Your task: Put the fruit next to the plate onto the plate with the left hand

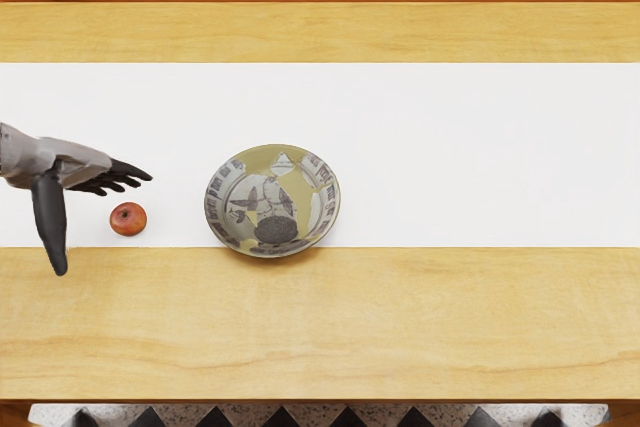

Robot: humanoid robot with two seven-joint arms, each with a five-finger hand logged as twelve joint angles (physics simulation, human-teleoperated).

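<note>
1. Our left hand (72, 173), dark-fingered with a grey metal wrist, is wide open and holds nothing: four fingers reach out flat and the thumb hangs down apart from them
2. The small round red fruit (128, 218) lies just below our fingertips and just beside the thumb, touching neither, on the white cloth runner (450, 137)
3. We judge it light, firm and smooth-skinned, so it may roll or slip; a grip across its widest part, thumb against fingers, looks best
4. The round painted ceramic plate (214, 209), grey and yellow with dark figures, sits beyond the fruit from the hand, near it but apart
5. Nothing stands between fruit and plate on the pale wooden table (320, 317); only the plate's raised rim needs clearing
</note>
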